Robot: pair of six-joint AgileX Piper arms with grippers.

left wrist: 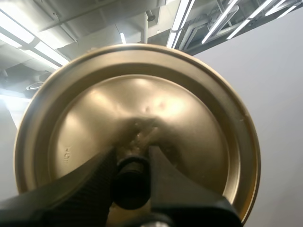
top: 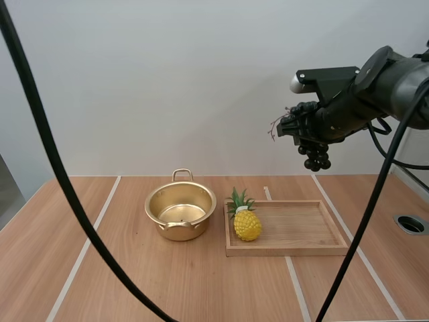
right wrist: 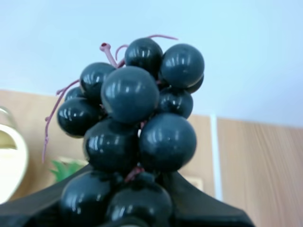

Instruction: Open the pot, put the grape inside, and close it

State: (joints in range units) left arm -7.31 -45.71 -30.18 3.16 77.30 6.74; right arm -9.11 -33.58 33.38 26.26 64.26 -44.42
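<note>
The wooden table is carrying everything that is set down. A flat wooden tray is lying on it toward the right. Just beside the tray's left end, a golden pot is standing open with its bright inside showing. Its golden lid is being held up away from it, with the left pincer clamping its two fingers on the black knob at the lid's middle. A small yellow pineapple is standing upright at the left end of the tray. The bunch of dark grapes is hanging in the air well above the tray's right part. The right pincer is gripping it, fingers closed against the berries, a few grapes dangling below them and the reddish stem sticking out at the far side.
</note>
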